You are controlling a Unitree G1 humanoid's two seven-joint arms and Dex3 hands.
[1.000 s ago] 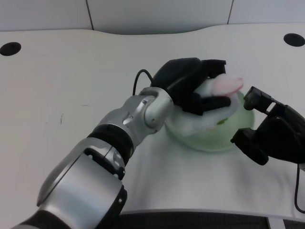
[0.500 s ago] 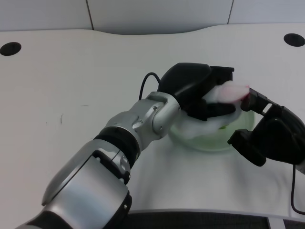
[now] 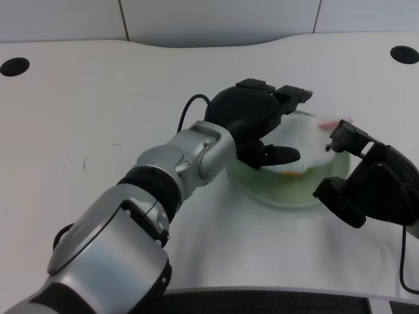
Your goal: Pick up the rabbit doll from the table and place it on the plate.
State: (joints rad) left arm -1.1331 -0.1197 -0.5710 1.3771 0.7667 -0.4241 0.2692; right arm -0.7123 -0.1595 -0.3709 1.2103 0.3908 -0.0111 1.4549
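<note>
white rabbit doll falling onto plate

Pale green plate — white rabbit doll

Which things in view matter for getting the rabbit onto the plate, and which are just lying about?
Job things:
- rabbit doll, white with a pink ear, falling onto the plate
- plate, pale green
- left hand, fingers spread above the doll, holding nothing

Just there:
- right hand, idle beside the plate
- white table
- two black holes in the tabletop corners
</note>
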